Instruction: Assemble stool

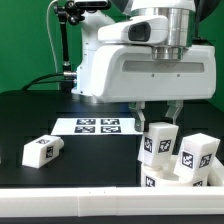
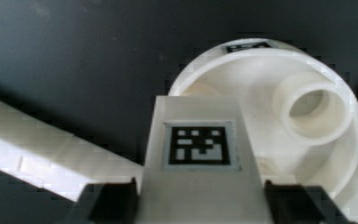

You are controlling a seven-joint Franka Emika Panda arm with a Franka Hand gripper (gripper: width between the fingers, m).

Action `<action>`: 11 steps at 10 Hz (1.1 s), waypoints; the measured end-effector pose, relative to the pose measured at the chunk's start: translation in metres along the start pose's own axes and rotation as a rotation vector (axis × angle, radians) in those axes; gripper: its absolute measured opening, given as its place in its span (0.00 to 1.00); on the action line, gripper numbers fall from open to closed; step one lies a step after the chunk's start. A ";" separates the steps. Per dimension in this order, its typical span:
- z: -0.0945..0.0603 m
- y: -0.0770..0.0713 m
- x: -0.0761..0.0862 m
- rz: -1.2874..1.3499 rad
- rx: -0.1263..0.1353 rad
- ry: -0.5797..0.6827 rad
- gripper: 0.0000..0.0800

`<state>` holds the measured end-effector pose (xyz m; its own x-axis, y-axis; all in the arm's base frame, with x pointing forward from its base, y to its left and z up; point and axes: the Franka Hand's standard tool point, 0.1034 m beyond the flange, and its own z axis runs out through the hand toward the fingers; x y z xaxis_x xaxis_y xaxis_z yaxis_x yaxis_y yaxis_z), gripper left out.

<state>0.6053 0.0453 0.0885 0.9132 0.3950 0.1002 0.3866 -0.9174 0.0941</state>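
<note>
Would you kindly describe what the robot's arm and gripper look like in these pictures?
The arm ends in a glossy white rounded joint above a broad, boxy white body. The gripper has two slim pale fingers; in the wrist view their fingertips look dark. No markings are readable.

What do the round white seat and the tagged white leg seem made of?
Round white disc seat: likely moulded plastic, smooth, faintly glossy along its rim. White block leg: probably the same plastic, matte faces; its black-and-white tag looks like a printed sticker.
</note>
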 end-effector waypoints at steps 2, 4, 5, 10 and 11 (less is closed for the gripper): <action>0.000 -0.002 0.000 0.147 0.008 0.002 0.43; 0.000 -0.002 0.001 0.234 0.011 0.002 0.43; 0.000 -0.003 0.001 0.285 0.014 0.002 0.43; 0.001 -0.011 0.003 0.724 0.035 0.015 0.43; 0.001 -0.011 0.003 0.813 0.035 0.021 0.43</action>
<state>0.6041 0.0569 0.0870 0.9077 -0.3946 0.1429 -0.3919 -0.9188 -0.0471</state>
